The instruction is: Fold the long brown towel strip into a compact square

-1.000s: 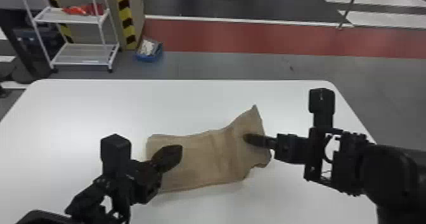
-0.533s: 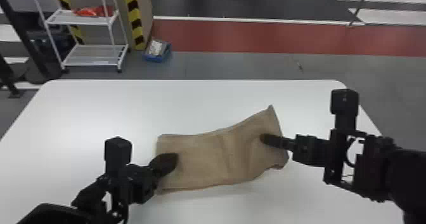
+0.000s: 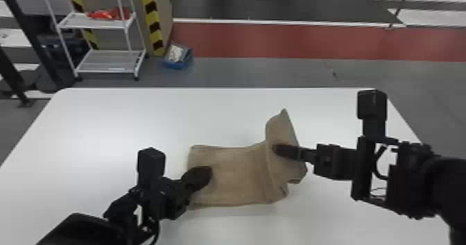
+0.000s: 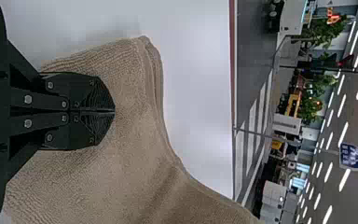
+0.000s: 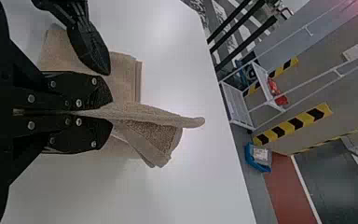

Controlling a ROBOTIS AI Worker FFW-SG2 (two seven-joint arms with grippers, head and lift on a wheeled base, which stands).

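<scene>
At left, the left gripper [image 4: 113,111] had its fingers together over the flat end of the brown towel [image 3: 235,176], which lay mid-bench [image 3: 104,129]. Its nubby, ribbed cloth ran rightward into a soft crease and a raised, curling flap, clamped between the right gripper's [image 5: 110,112] fingers. A fold seemed under way; next, that flap probably needed carrying leftward and laying down square.

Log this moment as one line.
fold: incomplete | right gripper: shut on raised right end of towel | left gripper: shut, at towel's left part
</scene>
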